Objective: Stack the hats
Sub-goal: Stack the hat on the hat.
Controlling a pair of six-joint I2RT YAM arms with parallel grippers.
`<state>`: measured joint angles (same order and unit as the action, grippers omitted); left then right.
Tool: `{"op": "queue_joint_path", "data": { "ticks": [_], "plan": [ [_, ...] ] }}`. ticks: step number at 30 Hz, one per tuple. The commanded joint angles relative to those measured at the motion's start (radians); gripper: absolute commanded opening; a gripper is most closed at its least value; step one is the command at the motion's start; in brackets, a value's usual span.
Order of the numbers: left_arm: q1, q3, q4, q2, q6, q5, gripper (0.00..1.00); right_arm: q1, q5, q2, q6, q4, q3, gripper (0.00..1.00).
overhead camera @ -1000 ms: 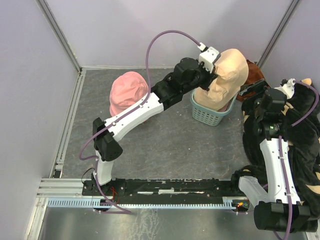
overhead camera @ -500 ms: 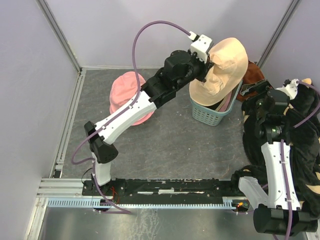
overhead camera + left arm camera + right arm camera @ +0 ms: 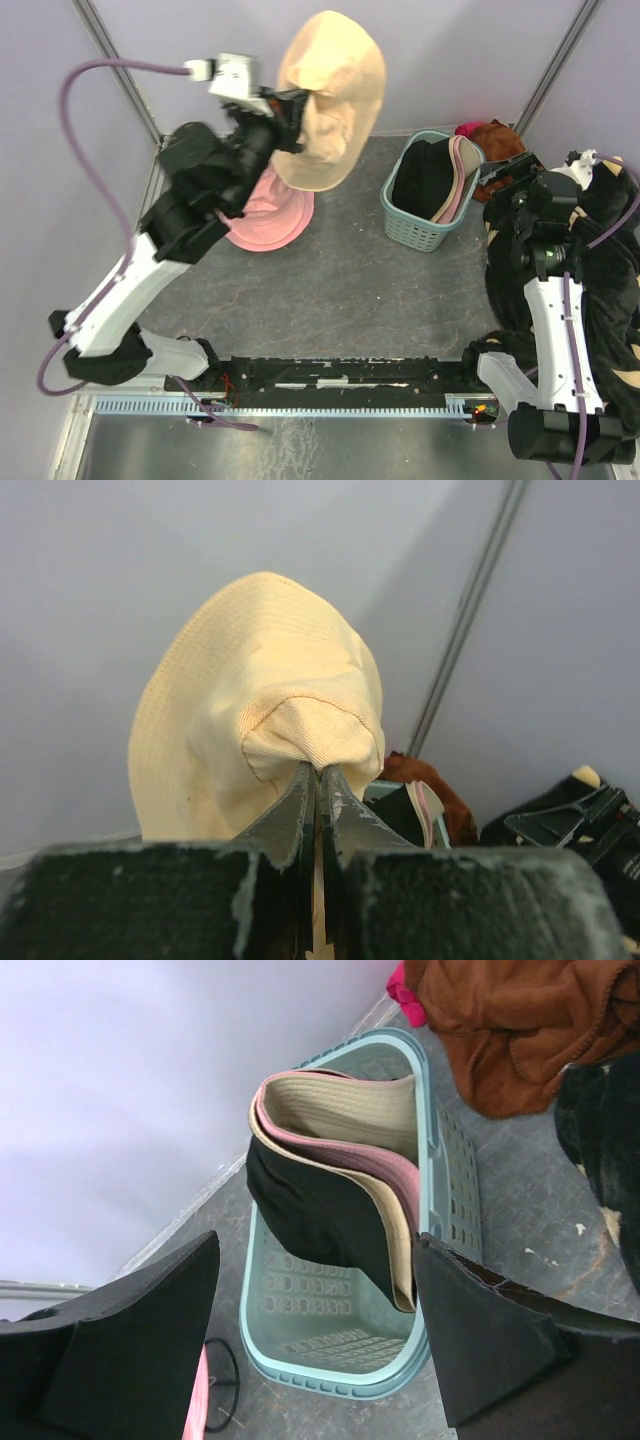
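My left gripper (image 3: pixel 292 106) is shut on a fold of a beige bucket hat (image 3: pixel 332 100) and holds it high above the table, over a pink hat (image 3: pixel 268 218) that lies on the grey floor. The left wrist view shows the fingers (image 3: pixel 300 800) pinched together on the beige hat (image 3: pixel 250 700). The teal basket (image 3: pixel 406 228) holds a black hat (image 3: pixel 310 1210), a pink hat (image 3: pixel 355 1160) and a beige hat (image 3: pixel 345 1110) standing on edge. My right gripper (image 3: pixel 315 1242) is open and empty just right of the basket (image 3: pixel 330 1365), and it shows in the top view too (image 3: pixel 503 176).
A rust-brown cloth (image 3: pixel 496 140) and a bit of magenta cloth (image 3: pixel 467 128) lie behind the basket. A black blanket with beige pattern (image 3: pixel 605 270) is heaped along the right side under my right arm. Purple walls close the back and sides.
My left arm lifted the beige hat off the basket and swung it up and to the left, over the pink hat. The right arm has hardly moved.
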<state>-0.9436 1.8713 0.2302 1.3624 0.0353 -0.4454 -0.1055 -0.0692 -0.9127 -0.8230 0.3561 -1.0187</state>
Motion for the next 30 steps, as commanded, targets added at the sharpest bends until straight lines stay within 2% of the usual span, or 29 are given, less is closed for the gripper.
{"op": "queue_joint_path", "data": {
  "ticks": [1,8,13,21,30],
  "plan": [
    [0.001,-0.046,0.007,-0.112,-0.038,-0.155,0.03,0.029,0.056,-0.022,0.010,-0.029,-0.078,0.86],
    [0.000,-0.079,0.160,-0.182,0.016,-0.263,0.03,0.200,0.003,-0.112,0.059,-0.018,-0.154,0.86],
    [0.002,-0.231,0.109,-0.249,0.020,-0.313,0.03,0.343,-0.041,-0.190,0.075,-0.044,-0.187,0.85],
    [0.021,-0.334,0.048,-0.244,0.022,-0.322,0.03,0.507,-0.085,-0.302,0.084,-0.135,-0.190,0.85],
    [0.317,-0.341,0.130,-0.182,0.182,-0.059,0.03,0.583,-0.100,-0.380,0.104,-0.188,-0.202,0.86]
  ]
}}
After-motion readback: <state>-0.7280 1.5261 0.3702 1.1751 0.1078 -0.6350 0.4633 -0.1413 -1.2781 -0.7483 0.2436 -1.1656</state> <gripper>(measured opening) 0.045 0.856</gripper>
